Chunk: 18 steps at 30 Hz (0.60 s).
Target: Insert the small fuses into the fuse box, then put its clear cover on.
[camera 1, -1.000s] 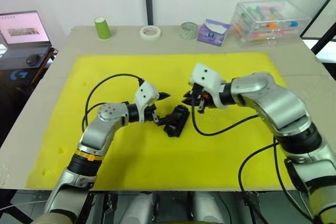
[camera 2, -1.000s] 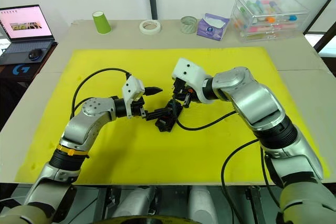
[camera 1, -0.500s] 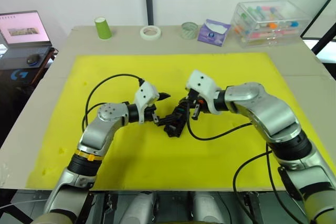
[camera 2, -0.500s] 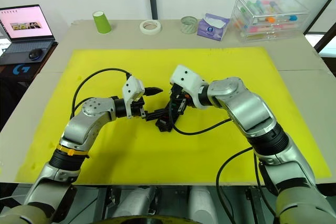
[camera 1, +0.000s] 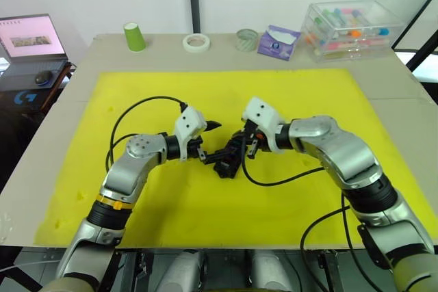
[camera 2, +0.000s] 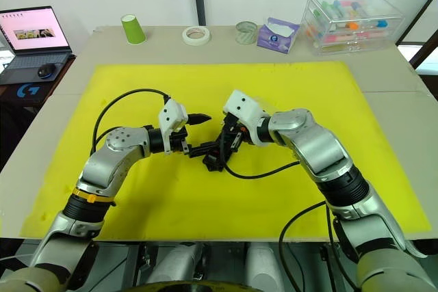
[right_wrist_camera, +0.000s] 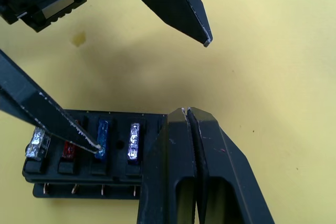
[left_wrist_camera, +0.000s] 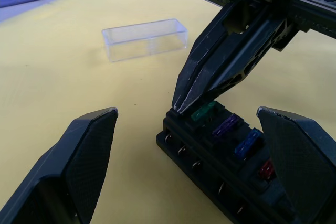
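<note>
Fuse box: small black plastic rectangular fuse box point(left_wrist_camera: 220, 166) lying on the yellow foam mat point(camera 1: 205, 237), between the two grippers.
Fuses: small coloured blade fuses point(left_wrist_camera: 226, 127) seated in a row in the box: green, purple, blue, red.
Right gripper: right gripper point(left_wrist_camera: 181, 106), fingers pressed together, tips touching the box's end by the green fuse.
Left gripper: left gripper point(camera 1: 209, 143), fingers spread wide, one over the box, the other over the bare mat.
Cover: small transparent rectangular clear cover point(left_wrist_camera: 144, 39) on the mat, apart from the box.
</note>
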Tool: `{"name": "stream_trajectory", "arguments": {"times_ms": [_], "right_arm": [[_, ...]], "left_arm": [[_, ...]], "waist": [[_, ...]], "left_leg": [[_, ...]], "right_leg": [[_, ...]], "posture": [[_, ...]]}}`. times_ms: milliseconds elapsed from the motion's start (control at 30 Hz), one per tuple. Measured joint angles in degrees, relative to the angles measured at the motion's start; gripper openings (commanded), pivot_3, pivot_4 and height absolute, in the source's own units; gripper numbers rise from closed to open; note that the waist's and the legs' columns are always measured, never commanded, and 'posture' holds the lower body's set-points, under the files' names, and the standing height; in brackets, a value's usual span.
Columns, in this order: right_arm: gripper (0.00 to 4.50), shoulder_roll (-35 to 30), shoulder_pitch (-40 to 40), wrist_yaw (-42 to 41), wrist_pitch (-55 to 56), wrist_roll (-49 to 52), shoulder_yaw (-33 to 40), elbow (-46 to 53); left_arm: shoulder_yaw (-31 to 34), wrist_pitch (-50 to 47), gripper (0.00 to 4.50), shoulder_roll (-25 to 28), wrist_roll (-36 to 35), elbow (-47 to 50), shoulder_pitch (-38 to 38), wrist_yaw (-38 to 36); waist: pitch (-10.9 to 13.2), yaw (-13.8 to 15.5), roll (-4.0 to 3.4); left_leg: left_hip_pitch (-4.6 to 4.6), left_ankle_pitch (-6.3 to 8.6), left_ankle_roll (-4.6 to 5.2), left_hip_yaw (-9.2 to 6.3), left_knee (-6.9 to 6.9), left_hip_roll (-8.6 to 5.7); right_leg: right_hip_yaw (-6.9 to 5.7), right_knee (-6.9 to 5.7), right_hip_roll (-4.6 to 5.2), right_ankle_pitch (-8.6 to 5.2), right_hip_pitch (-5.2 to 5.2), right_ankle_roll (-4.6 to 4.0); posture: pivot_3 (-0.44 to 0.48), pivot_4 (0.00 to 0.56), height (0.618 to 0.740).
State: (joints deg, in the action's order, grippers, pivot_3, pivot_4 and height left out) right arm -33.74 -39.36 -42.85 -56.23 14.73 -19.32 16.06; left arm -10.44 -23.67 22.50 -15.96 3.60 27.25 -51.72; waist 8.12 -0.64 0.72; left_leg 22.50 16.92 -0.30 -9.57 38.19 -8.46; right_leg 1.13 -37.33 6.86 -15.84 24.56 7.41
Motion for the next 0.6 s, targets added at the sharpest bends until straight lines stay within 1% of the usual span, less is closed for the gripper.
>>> {"name": "stream_trajectory", "arguments": {"times_ms": [333,467,600], "right_arm": [[0.04,0.34,0.35,0.21,-0.1,0.67,1.11,-0.57],[0.04,2.86,-0.25,0.64,-5.02,5.31,6.97,-0.03],[0.04,5.09,-4.93,2.56,-11.21,11.0,15.54,2.86]], "left_arm": [[0.0,-0.14,4.5,0.06,0.0,0.01,0.0,-0.01],[0.01,-0.62,4.5,0.55,-0.02,0.07,0.01,-0.09],[0.12,-0.66,4.5,1.18,-0.07,0.59,0.06,-0.48]], "waist": [[0.0,0.01,0.0],[0.0,-0.08,0.0],[0.01,-0.1,-0.02]], "left_leg": [[0.0,0.0,0.0,0.0,0.0,0.0],[0.0,0.0,0.0,0.0,-0.01,0.0],[0.0,0.0,0.0,-0.01,-0.03,0.0]], "right_leg": [[0.0,0.0,0.0,0.0,-0.01,0.0],[0.0,0.0,0.0,0.0,0.01,0.0],[0.01,0.0,-0.01,0.0,0.02,0.0]], "posture": [[0.0,0.15,0.74],[0.0,0.15,0.74],[0.0,0.15,0.74]]}}
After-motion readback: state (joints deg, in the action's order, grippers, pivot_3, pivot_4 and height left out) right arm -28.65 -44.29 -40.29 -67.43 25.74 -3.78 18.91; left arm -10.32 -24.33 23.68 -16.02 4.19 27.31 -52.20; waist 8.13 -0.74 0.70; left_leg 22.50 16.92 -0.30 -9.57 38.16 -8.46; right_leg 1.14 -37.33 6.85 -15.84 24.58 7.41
